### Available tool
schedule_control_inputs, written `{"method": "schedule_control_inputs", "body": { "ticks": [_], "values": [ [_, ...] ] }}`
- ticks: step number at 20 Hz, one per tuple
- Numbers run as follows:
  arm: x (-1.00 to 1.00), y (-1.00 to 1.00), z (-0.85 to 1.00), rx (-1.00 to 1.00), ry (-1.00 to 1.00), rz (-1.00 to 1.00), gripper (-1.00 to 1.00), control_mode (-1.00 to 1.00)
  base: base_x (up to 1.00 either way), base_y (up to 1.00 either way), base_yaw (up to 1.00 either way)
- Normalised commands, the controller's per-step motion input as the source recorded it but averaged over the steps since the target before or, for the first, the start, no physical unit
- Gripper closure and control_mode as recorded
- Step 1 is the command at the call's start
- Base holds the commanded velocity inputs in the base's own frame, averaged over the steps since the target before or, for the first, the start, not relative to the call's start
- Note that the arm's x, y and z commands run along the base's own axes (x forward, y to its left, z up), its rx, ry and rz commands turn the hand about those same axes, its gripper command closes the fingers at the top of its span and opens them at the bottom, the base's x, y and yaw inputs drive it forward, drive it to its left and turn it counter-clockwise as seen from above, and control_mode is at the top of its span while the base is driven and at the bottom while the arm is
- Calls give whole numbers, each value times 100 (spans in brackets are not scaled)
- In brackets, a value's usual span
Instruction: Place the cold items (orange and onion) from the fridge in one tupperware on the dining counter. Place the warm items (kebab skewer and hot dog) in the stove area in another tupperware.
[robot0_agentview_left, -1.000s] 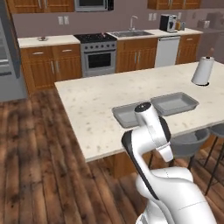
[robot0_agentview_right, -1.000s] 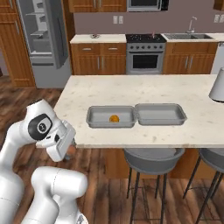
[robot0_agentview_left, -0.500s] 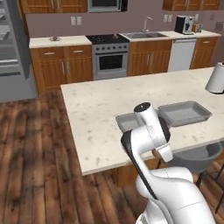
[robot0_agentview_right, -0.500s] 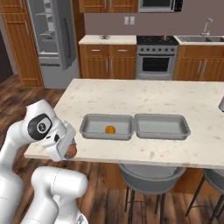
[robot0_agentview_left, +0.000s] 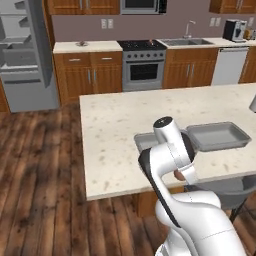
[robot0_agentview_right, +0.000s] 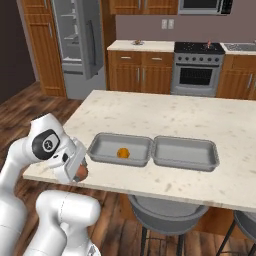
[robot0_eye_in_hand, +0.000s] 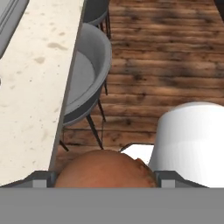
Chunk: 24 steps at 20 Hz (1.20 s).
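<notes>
Grey tupperware pair sits side by side on the dining counter (robot0_agentview_right: 150, 112), edges touching. Left tupperware (robot0_agentview_right: 120, 149) holds the orange (robot0_agentview_right: 122, 153), near its middle; right tupperware (robot0_agentview_right: 186, 153) has nothing in it that I can see. Gripper (robot0_agentview_right: 80, 172) hangs just off the counter's near edge, beside the left tray, clamped on the onion (robot0_agentview_right: 82, 173) (brown, round; in the hand view it sits between the finger tips (robot0_eye_in_hand: 41, 178)). Counter top is pale speckled stone, grey stools (robot0_agentview_right: 166, 216) tucked under its near side. Floor is dark wood planks. Back wall: stove (robot0_agentview_right: 197, 68) with wooden cabinets either side, sink (robot0_agentview_left: 179, 42) to its right, fridge (robot0_agentview_right: 76, 45) at the left with its door open. Kebab skewer and hot dog: too small to make out at the stove.
</notes>
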Motion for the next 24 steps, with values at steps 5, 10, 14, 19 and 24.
{"method": "schedule_control_inputs", "body": {
  "ticks": [5, 10, 14, 19, 24],
  "values": [
    [0, 0, 0, 0, 0, 0, 100, 100, 35, -41, 26],
    [0, 0, 0, 0, 0, 0, 100, 100, 22, -44, 25],
    [43, -43, 0, 8, 0, 22, 100, -100, 0, 0, 0],
    [69, -37, 0, 12, 0, 15, 100, -100, 0, 0, 0],
    [91, -44, 6, 18, 2, 9, 100, -100, 0, 0, 0]
  ]
}}
